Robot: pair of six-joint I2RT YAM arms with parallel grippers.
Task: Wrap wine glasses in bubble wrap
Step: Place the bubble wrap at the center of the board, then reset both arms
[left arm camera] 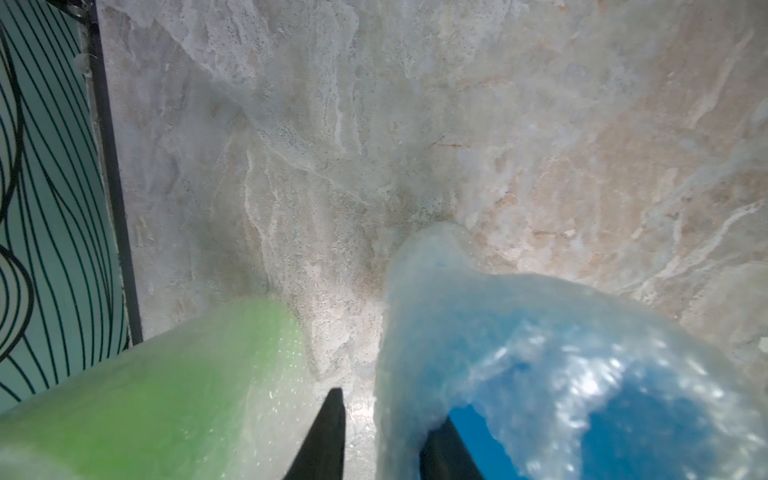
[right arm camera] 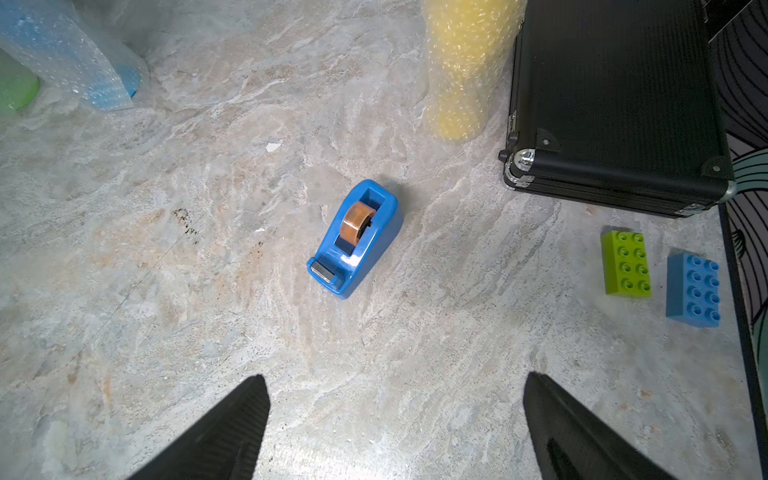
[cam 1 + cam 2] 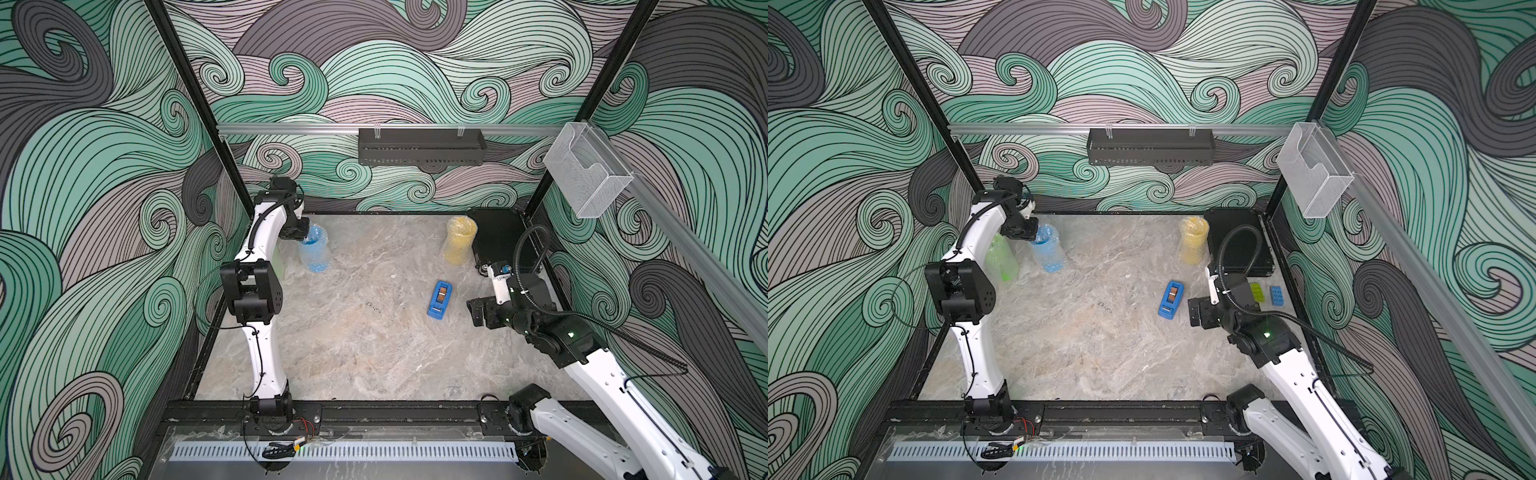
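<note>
Left wrist view: the left gripper (image 1: 390, 409) has its jaws apart, astride the bubble wrap (image 1: 415, 311) at the blue goblet's (image 1: 623, 415) mouth, one finger seemingly inside, neither pinching. That goblet stands wrapped near the worktop's far left corner, with the wrapped green goblet (image 1: 187, 374) just beside it toward the left edge. On lifting out, a snagged finger could tip blue into green or loosen the wrap.

The wrapped yellow goblet (image 3: 459, 241) stands at the far edge, just beside a black case (image 2: 615, 99). A tape dispenser (image 2: 357, 239) lies near the right gripper (image 2: 395, 376), whose jaws are wide and empty. Two bricks (image 2: 626, 264) lie by the right edge, obstructing nothing.
</note>
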